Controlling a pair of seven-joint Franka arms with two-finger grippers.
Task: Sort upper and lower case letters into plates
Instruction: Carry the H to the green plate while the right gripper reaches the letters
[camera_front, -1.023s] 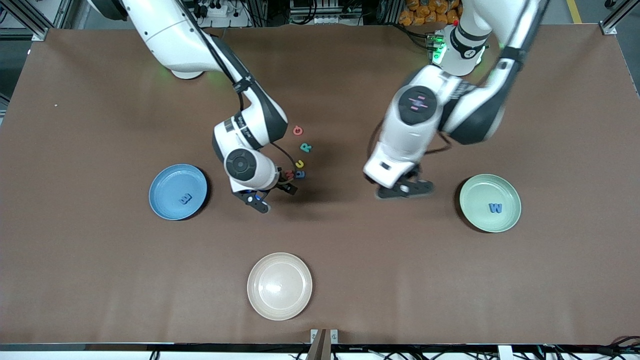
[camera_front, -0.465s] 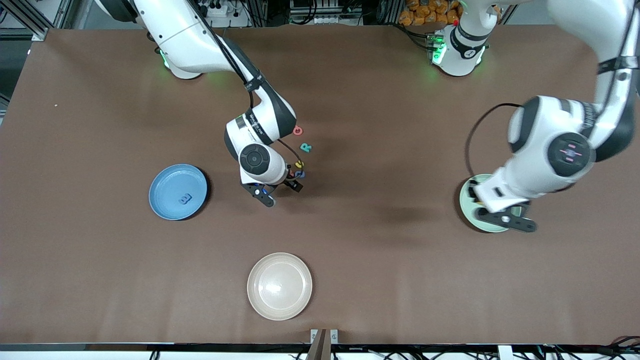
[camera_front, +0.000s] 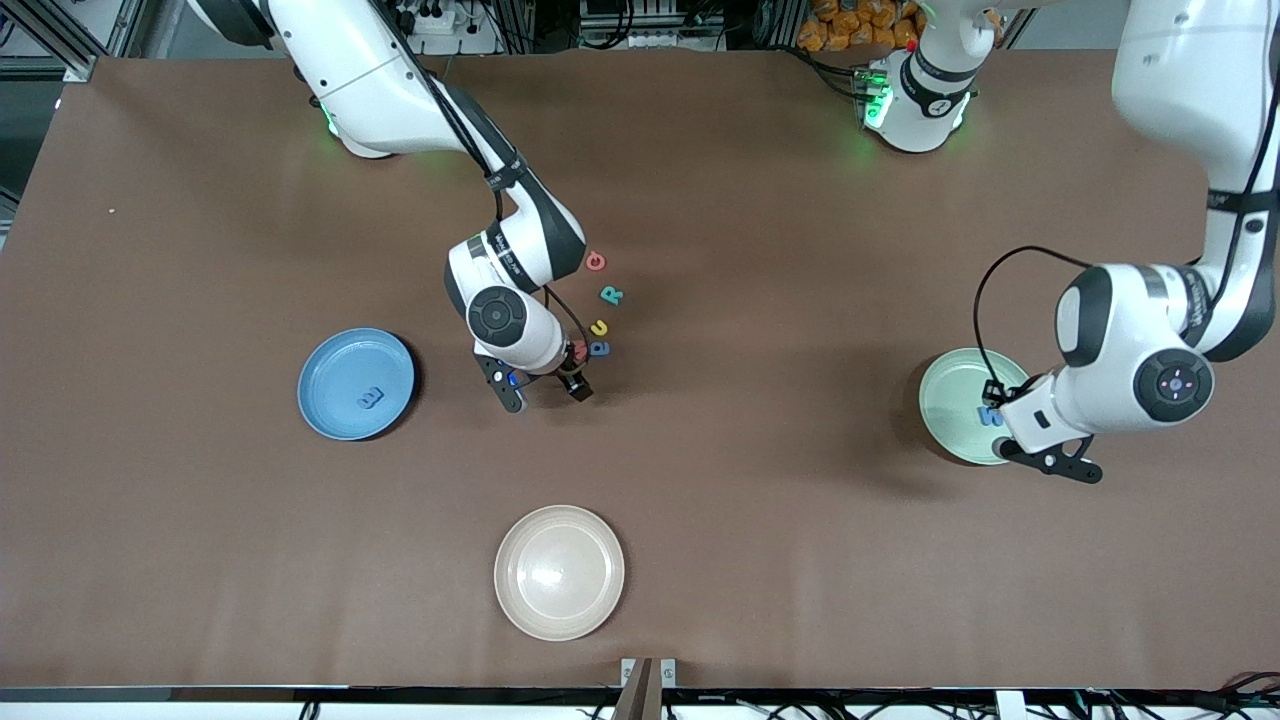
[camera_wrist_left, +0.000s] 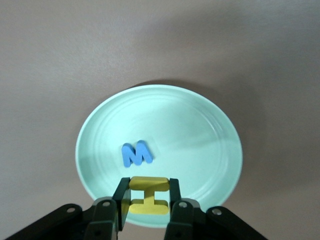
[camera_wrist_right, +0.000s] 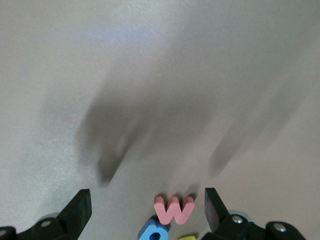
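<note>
The brown table (camera_front: 760, 520) holds three plates: a blue plate (camera_front: 340, 365) toward the right arm's end with a blue letter (camera_front: 370, 399) in it, a mint green plate (camera_front: 955, 400) toward the left arm's end, and a cream plate (camera_front: 559, 571) nearest the front camera. The left gripper (camera_wrist_left: 148, 201) hangs over the green plate, clenched on a yellow letter (camera_wrist_left: 148, 195) above a blue letter W (camera_wrist_left: 136, 153). The right gripper (camera_wrist_right: 147, 207), fingers spread wide, hovers over a pink letter (camera_wrist_right: 173, 210) among loose letters (camera_front: 603, 305) mid-table.
</note>
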